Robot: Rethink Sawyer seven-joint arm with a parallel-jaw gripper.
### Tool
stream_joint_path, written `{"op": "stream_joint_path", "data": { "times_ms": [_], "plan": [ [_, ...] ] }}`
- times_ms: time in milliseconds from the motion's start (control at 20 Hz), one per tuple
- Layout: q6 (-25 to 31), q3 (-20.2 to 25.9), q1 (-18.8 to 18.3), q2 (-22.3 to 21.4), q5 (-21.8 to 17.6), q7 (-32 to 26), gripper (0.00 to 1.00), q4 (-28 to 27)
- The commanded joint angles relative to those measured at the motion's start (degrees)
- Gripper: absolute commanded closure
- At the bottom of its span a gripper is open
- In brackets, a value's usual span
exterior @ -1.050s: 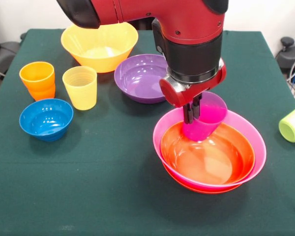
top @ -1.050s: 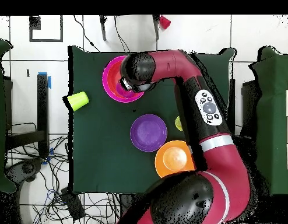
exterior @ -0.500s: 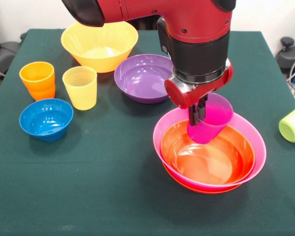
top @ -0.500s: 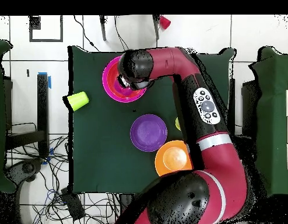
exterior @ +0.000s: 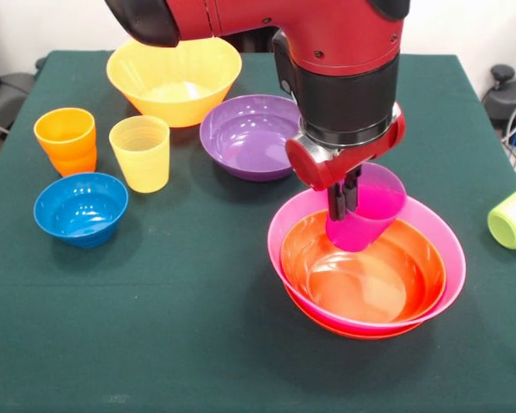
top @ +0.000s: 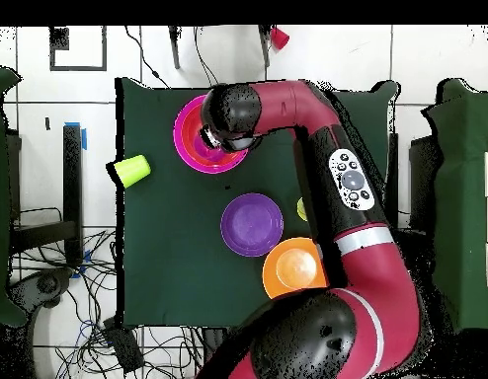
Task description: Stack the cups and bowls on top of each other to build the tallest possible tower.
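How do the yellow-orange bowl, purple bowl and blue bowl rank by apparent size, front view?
1. Yellow-orange bowl, though it sits farthest back.
2. Purple bowl, slightly narrower and partly hidden by the arm.
3. Blue bowl, clearly smallest.

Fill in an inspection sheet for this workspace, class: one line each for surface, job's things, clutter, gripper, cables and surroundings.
Surface: green cloth table.
Job's things: pink bowl nested between red-orange bowls; pink cup tilted above them; purple bowl, yellow-orange bowl, blue bowl, yellow cup, orange cup standing apart; lime cup on its side.
Clutter: nothing seen.
Gripper: gripper, jaws shut on the pink cup's rim.
Cables: tangle on floor, off the table.
Surroundings: tiled floor; further green tables at both sides.
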Motion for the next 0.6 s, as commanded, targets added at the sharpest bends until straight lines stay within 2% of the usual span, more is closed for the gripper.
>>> {"op": "stream_joint_path", "data": {
  "times_ms": [50, 200, 600],
  "plan": [
    [2.1, -0.3, 0.0, 2.1, -1.4, -13.0, 1.0, -0.5],
    [0.4, 0.0, -0.5, 3.5, -2.4, -15.0, 1.0, -0.5],
    [-4.4, -0.6, -0.8, 6.8, -3.5, -12.6, 1.0, -0.6]
  ]
}}
